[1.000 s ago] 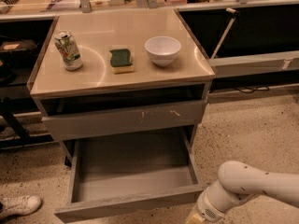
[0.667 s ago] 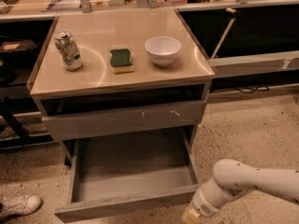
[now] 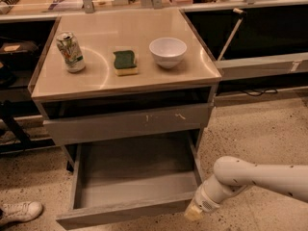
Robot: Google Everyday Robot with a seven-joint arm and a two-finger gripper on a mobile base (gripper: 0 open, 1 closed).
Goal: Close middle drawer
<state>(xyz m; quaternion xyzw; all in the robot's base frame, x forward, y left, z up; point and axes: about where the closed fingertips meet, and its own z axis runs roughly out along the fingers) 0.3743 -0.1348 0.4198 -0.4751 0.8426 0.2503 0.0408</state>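
The middle drawer [image 3: 134,189] is pulled far out of the cabinet, low and toward the front, with its plain grey front panel running along the bottom edge of the view. Its grey box is open to the eye and nothing lies on its floor.

The pincer [image 3: 194,211] is at the right end of that front panel, just by the corner, at the tip of the white arm [image 3: 260,174] that reaches in from the right. Whether it is open or closed cannot be told, nor whether it touches the panel.

Above the open drawer sits another grey drawer front [image 3: 127,125], pushed in and marked with white chipped scratches right of its middle; over it is a dark gap under the counter [image 3: 159,81].

On the counter stand three things in a row, well apart: a drink can [image 3: 70,51] at the left, printed in green and white with writing too small to read; a green-topped yellow sponge [image 3: 125,62] in the middle; and a white bowl [image 3: 168,52] at the right, upright.

A white shoe [image 3: 21,211] rests on the speckled floor [image 3: 250,129] at the lower left.
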